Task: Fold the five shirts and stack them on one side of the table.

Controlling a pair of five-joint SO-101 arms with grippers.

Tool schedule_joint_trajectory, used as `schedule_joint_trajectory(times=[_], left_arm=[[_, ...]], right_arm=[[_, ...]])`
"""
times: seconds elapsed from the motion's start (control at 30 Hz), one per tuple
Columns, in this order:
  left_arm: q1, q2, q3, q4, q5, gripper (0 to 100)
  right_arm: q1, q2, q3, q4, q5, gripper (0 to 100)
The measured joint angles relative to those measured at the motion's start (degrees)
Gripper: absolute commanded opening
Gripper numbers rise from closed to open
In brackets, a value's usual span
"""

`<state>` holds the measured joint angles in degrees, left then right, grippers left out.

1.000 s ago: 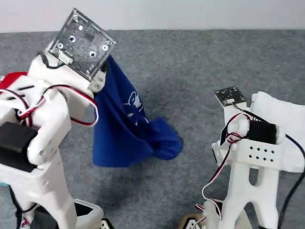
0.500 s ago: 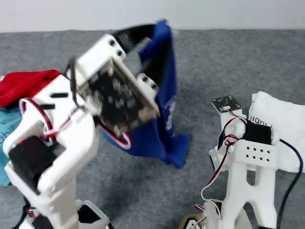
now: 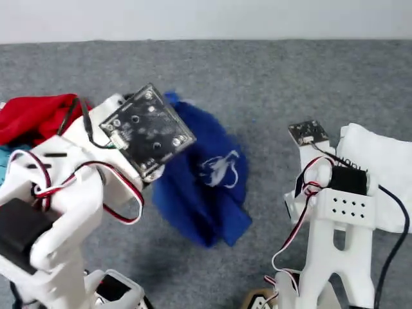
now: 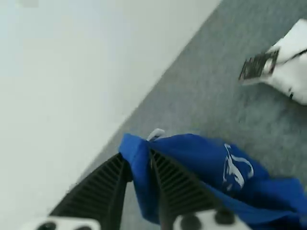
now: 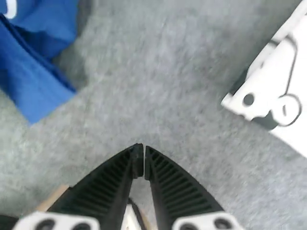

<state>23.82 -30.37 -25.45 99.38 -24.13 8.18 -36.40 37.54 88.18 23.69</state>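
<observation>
My L claw [image 4: 138, 162] is clamped on a hem of the blue shirt [image 3: 209, 183], which hangs down to mid-surface [image 3: 277, 84] btwn the two arms. My R claw [image 5: 139, 154] is closed on nothing, just above the grey felt. A white shirt [image 3: 380, 161] lies by the R arm, a red shirt [image 3: 32, 116] by the L.

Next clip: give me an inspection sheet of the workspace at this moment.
Surface: grey table, bare between the shirts.
Job's things: blue shirt hanging down to mid-table; red shirt heaped at one side; white shirt lying at the other.
Clutter: nothing seen.
Grippers: left gripper shut on the blue shirt's edge; right gripper shut, above bare table.
Cables: wires looped along both arms.
Surroundings: white wall behind the table.
</observation>
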Motion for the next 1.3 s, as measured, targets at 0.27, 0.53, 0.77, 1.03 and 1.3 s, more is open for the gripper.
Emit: schedule_joint_trajectory(times=[0.27, 0.53, 0.77, 1.03, 1.3], left_arm=[[-11.9, -14.9, 31.7, 0.0, -7.7, 1], [-27.3, -18.6, 51.4, -0.4, -9.8, 1], [-35.5, -18.6, 60.2, -2.8, -9.8, 1], [-35.9, -18.7, 65.8, -2.9, -9.8, 1], [-36.0, -18.7, 66.2, -2.9, -9.8, 1]], right_arm=[[-3.0, 0.0, -0.9, -9.1, 0.0, 0.9], [-17.2, 2.5, -2.5, -16.5, 0.0, 0.9], [-22.9, 18.5, -14.5, -16.7, 0.0, 0.9], [-28.9, 39.7, -34.3, -16.7, -0.1, 0.9], [-34.2, 56.8, -48.4, -16.7, -3.1, 0.9]])
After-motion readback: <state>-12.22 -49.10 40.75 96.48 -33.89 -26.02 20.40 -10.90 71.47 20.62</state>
